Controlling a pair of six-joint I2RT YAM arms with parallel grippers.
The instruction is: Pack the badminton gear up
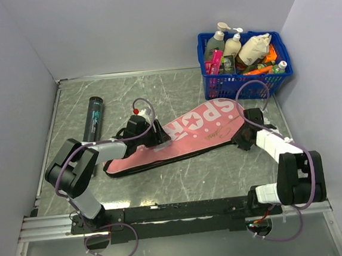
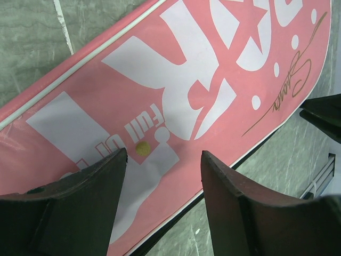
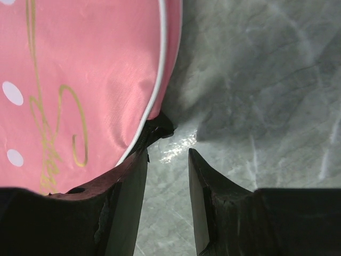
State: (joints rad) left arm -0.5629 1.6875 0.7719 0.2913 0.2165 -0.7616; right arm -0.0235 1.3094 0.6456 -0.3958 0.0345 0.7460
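The long pink racket cover (image 1: 190, 133) lettered "SPORT" lies flat and slantwise across the table, its wide end toward the right. My left gripper (image 1: 160, 138) hovers over its middle; the left wrist view shows it (image 2: 164, 157) open above the cover (image 2: 186, 80), holding nothing. My right gripper (image 1: 242, 141) sits at the wide end's near edge. In the right wrist view it (image 3: 167, 154) is open with a narrow gap and only table between the fingers. The cover's black zipper end (image 3: 157, 128) lies just ahead of the left finger. A slim black tube (image 1: 94, 117) lies at the back left.
A blue plastic basket (image 1: 245, 81) of bottles stands in the back right corner. A small white part with a red tip (image 1: 141, 113) shows on the left gripper. Grey walls close in the table on three sides.
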